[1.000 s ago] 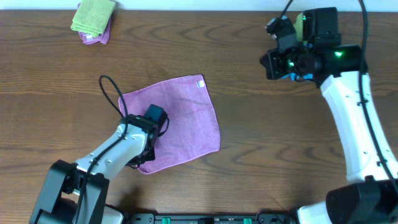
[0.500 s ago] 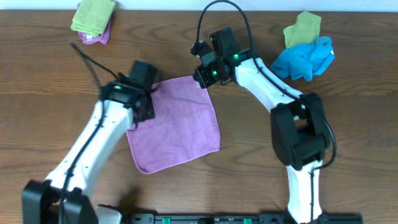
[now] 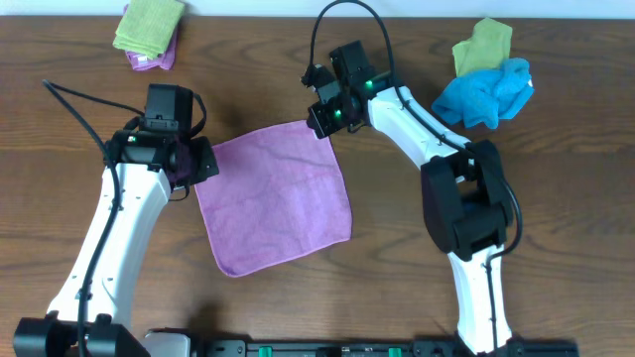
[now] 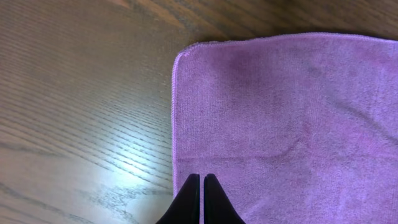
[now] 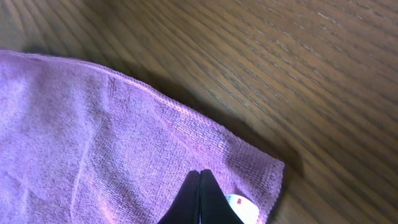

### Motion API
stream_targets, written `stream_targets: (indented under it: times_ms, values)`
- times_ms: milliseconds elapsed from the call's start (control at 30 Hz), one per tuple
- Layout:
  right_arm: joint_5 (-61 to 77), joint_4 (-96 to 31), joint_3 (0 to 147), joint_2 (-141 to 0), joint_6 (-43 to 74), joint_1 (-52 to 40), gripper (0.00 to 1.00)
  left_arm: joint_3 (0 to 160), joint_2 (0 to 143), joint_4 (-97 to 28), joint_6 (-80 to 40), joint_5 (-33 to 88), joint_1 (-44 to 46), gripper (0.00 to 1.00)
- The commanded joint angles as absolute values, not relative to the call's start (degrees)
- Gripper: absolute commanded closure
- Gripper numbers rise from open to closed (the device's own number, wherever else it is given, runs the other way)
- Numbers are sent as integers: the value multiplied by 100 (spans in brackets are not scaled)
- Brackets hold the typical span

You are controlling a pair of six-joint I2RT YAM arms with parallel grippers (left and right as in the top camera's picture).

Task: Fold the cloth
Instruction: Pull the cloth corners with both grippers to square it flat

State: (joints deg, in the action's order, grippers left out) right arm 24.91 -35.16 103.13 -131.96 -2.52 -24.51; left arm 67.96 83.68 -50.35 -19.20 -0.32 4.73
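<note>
**A:** In the middle of the overhead frame, on the brown wooden table (image 3: 397, 288), the mauve-purple square microfibre towel (image 3: 283, 203) lies flat and unfolded, set a little askew. How will it handle?

**B:** Light, soft and limp, I'd judge. It should sag from wherever it's lifted, and the pile may drag on the wood. It's best taken by two neighbouring corners, so that one whole edge comes up evenly.

**A:** And the tools?

**B:** Each is at an upper corner. The left gripper (image 4: 200, 180) has its black fingers pressed together, tips over the towel just inside its left hem. The right gripper (image 5: 199, 177) is closed the same way at the upper-right corner, tips just beside the small white tag (image 5: 239, 205). Neither one pinches any fabric. The towel looks flat under both.

**A:** The count, then?

**B:** There is one mauve towel, one tag and two arms. Towards the top of the frame on the right, one bright blue crumpled cloth (image 3: 486, 94) touches one yellow-green crumpled cloth (image 3: 483, 45). At the upper left, a second yellow-green folded cloth (image 3: 149, 25) lies on one small purple folded cloth (image 3: 156, 59). All four are well apart from the towel.
</note>
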Motion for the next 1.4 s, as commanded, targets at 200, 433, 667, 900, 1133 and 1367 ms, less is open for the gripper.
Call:
stream_targets:
  times_ms: [200, 433, 667, 900, 1133, 1367]
  values:
    - [2248, -3653, 10392, -13430, -346, -2462, 98, 6873, 8350, -4965, -1817, 5, 449, 94]
    - [2075, -3636, 10392, -13515, -346, -2462, 99, 6873, 8350, -4958, -1815, 3, 449, 94]
    - [1734, -3627, 10392, -13535, -346, -2462, 99, 6873, 8350, -4906, -1815, 1, 449, 94]
    - [1739, -3726, 10392, -13697, -325, -2495, 98, 6873, 8353, -4899, -1806, -21, 449, 94]
    - [727, -4147, 10394, -13703, 25, -2397, 98, 6873, 8361, -4880, -1774, -64, 449, 94]
    - [62, -4757, 10488, -13694, 386, -1900, 99, 6873, 8521, -4794, -1774, -185, 449, 94]
